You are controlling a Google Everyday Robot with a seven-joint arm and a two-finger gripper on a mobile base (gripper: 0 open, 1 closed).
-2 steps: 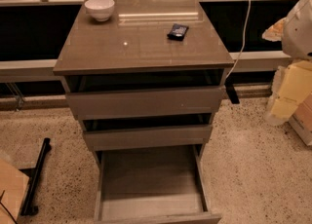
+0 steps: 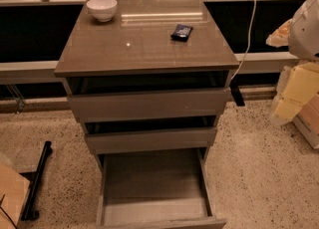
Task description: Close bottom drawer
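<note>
The bottom drawer (image 2: pixel 155 212) of the grey-brown cabinet (image 2: pixel 144 49) is pulled far out toward me, and its plain grey box is empty. Its front edge lies at the lower border of the camera view. The two wider drawers above it, the middle one (image 2: pixel 149 140) and the top one (image 2: pixel 149 104), each stand out a little. My arm shows as white and pale yellow parts at the right edge. The gripper (image 2: pixel 291 96) hangs there, to the right of the cabinet at the height of the upper drawers, well away from the bottom drawer and touching nothing.
A white bowl (image 2: pixel 102 9) and a small dark packet (image 2: pixel 182 32) lie on the cabinet top. A white cable (image 2: pixel 247 39) runs down the cabinet's right side. A black stand (image 2: pixel 36 183) and a brown board (image 2: pixel 10 198) are on the speckled floor at left.
</note>
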